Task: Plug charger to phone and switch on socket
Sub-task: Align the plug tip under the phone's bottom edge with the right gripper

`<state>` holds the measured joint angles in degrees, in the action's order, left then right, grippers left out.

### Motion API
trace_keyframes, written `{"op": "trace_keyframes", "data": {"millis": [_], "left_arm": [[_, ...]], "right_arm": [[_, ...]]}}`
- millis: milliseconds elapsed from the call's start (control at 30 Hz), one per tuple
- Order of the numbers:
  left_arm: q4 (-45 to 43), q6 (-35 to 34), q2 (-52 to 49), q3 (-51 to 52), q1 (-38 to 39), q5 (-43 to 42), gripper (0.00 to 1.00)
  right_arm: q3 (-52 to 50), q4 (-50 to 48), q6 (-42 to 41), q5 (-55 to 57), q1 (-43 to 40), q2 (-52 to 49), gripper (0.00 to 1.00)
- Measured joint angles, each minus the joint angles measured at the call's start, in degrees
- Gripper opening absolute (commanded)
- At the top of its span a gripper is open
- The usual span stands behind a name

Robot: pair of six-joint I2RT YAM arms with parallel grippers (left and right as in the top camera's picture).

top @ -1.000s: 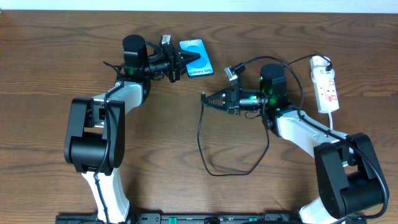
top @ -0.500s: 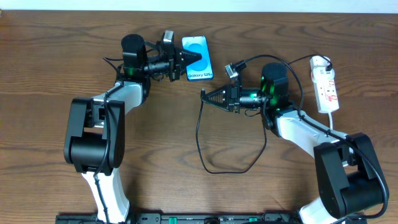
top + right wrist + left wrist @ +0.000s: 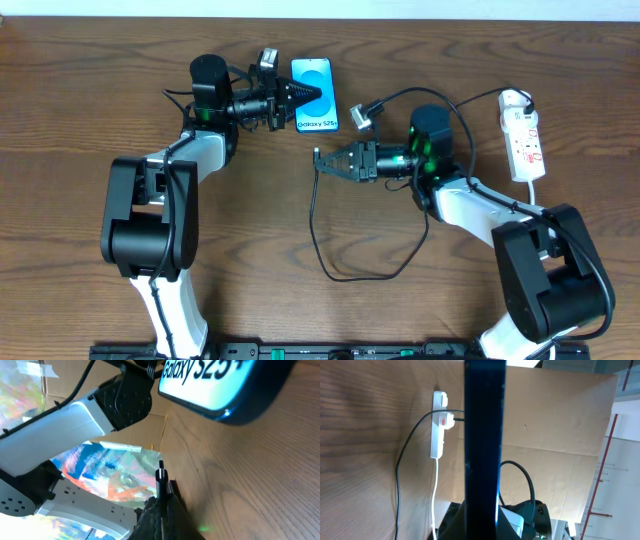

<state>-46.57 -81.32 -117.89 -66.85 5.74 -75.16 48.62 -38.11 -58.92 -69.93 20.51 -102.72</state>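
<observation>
The phone (image 3: 313, 95), light blue screen with "Galaxy S25" text, is held off the table at the back centre by my left gripper (image 3: 300, 93), which is shut on its left edge. In the left wrist view the phone (image 3: 484, 435) runs edge-on up the frame. My right gripper (image 3: 325, 160) is shut on the charger connector (image 3: 318, 155), just below and in front of the phone's bottom end. In the right wrist view the connector tip (image 3: 161, 474) points up toward the phone (image 3: 220, 385). The black cable (image 3: 330, 260) loops across the table. The white socket (image 3: 523, 135) lies at the right.
The socket also shows in the left wrist view (image 3: 438, 425) with a plug in it and a white lead. Both arm bases stand at the front edge. Brown cardboard stands at the sides of the table.
My left gripper has turned the phone more upright. My right gripper has moved a little left with the connector, closer to the phone's bottom end.
</observation>
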Motion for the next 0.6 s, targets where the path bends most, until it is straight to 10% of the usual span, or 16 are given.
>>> {"op": "trace_keyframes", "data": {"millis": [600], "left_arm": [[-0.02, 2.12, 0.0, 0.0, -0.02, -2.1, 0.07]], "right_arm": [[0.0, -5.49, 1.68, 0.96, -0.07, -2.14, 0.01]]}}
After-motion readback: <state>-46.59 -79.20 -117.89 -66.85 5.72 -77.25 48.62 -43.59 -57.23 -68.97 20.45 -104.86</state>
